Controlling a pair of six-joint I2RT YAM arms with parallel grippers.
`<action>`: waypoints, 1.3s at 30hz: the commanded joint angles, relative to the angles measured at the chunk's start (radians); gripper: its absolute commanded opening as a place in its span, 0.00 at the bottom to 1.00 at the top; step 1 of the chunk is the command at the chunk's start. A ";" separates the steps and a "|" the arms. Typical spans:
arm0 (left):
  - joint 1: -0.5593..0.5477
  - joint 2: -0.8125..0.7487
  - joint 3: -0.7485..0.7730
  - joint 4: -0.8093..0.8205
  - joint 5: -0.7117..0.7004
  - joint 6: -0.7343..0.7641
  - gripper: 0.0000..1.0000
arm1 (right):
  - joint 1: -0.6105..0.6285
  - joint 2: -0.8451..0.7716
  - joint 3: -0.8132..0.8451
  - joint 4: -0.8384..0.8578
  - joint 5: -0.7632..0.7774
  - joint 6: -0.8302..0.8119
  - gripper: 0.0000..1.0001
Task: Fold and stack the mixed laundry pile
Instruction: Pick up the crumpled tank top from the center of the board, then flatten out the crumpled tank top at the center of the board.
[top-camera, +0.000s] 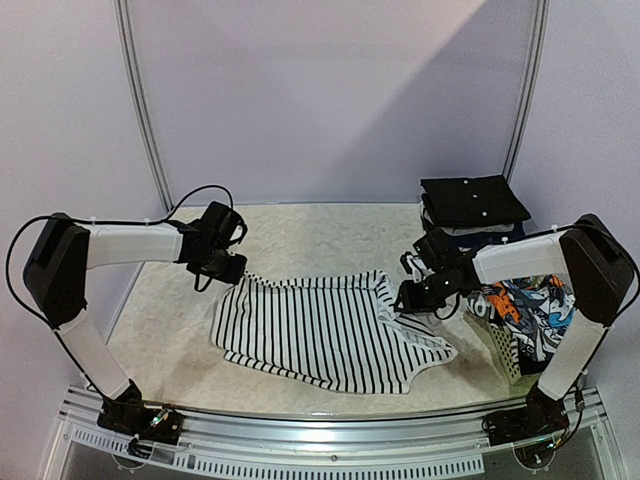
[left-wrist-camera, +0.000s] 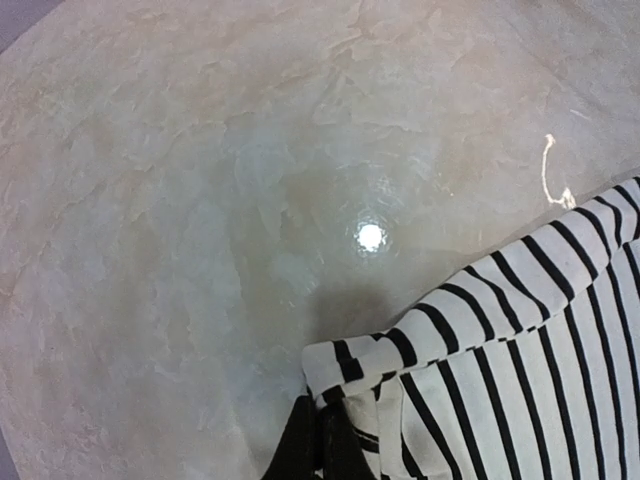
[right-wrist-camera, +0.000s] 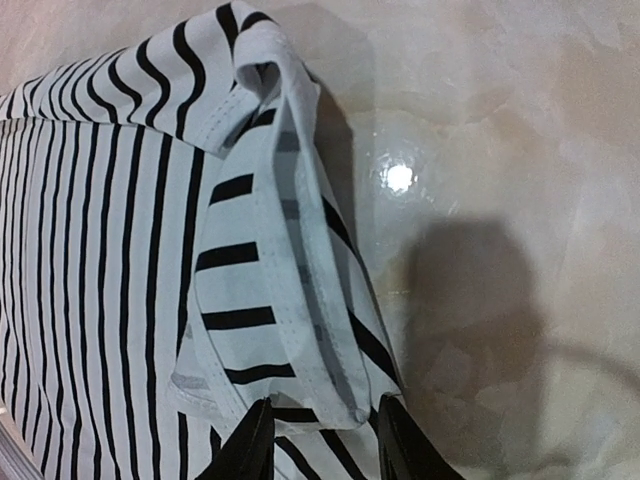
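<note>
A white garment with thin black stripes (top-camera: 320, 330) lies spread on the pale table. My left gripper (top-camera: 228, 268) is at its far left corner and is shut on that corner; the left wrist view shows the two black fingers (left-wrist-camera: 322, 440) pressed together on the striped cloth (left-wrist-camera: 520, 340). My right gripper (top-camera: 410, 297) is at the garment's right edge. In the right wrist view its fingers (right-wrist-camera: 322, 445) stand apart, straddling a folded striped hem (right-wrist-camera: 300, 300). An orange, blue, white and black print garment (top-camera: 525, 305) sits in the basket at the right.
A white lattice basket (top-camera: 505, 355) stands at the right edge by my right arm. A stack of folded dark clothes (top-camera: 472, 203) lies at the back right. A loose thread (left-wrist-camera: 550, 175) lies on the table beyond the striped corner.
</note>
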 joint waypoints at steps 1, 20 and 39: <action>0.009 -0.027 -0.016 0.010 0.012 0.000 0.00 | 0.005 -0.006 -0.029 0.014 -0.003 0.015 0.36; 0.009 -0.053 -0.040 0.016 0.013 -0.007 0.00 | 0.013 0.000 -0.040 0.063 -0.011 0.016 0.13; 0.009 -0.229 -0.047 -0.036 -0.055 -0.009 0.00 | 0.019 -0.207 0.179 -0.304 0.225 -0.089 0.02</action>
